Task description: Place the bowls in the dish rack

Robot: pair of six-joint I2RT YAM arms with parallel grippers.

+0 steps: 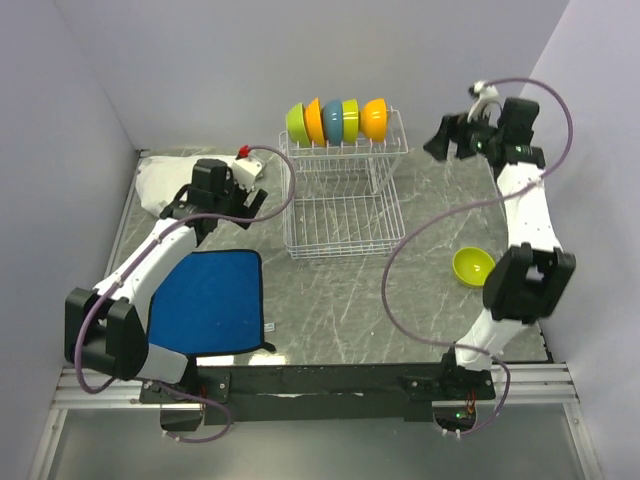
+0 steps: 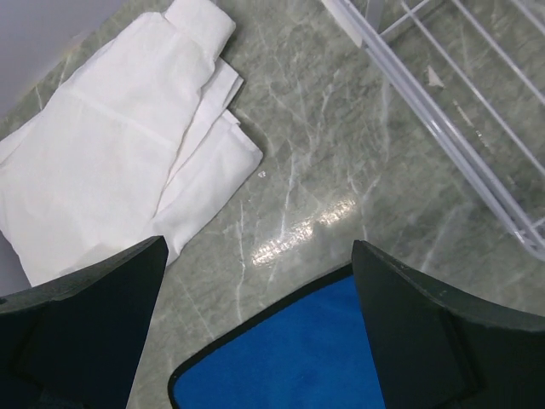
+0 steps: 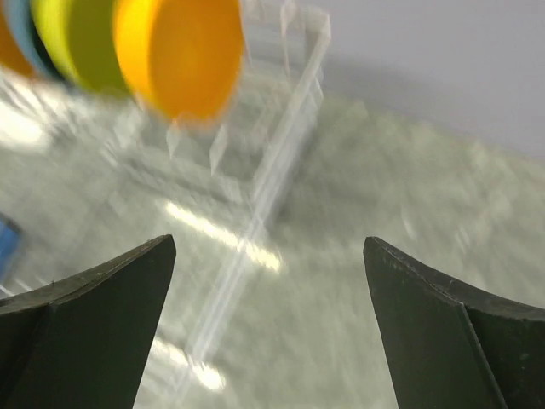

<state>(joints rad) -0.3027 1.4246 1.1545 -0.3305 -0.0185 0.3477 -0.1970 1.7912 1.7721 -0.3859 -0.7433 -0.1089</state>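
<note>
Rack status: five bowls stand on edge in the upper shelf of the dish rack. The lower basket looks bare.
Outstanding item: one lime-yellow bowl sits mouth-up on the table, right of the rack and well apart from it, close to the right arm's elbow.
Right gripper: fingers spread, nothing between them. It is raised just right of the upper shelf, near the end orange bowl. Its wrist view is smeared.
Left gripper: fingers spread and empty, well above the table between the white cloth and the blue mat.
Step in hand (judged): you are between bowls, with the last one to fetch.
Next move calls for: lower the right gripper to the loose bowl, pinch one wall at the rim, then tip it on edge into the spare slots at the shelf's right end.
Watch: the glossy rim may slip, so grip squarely.
</note>
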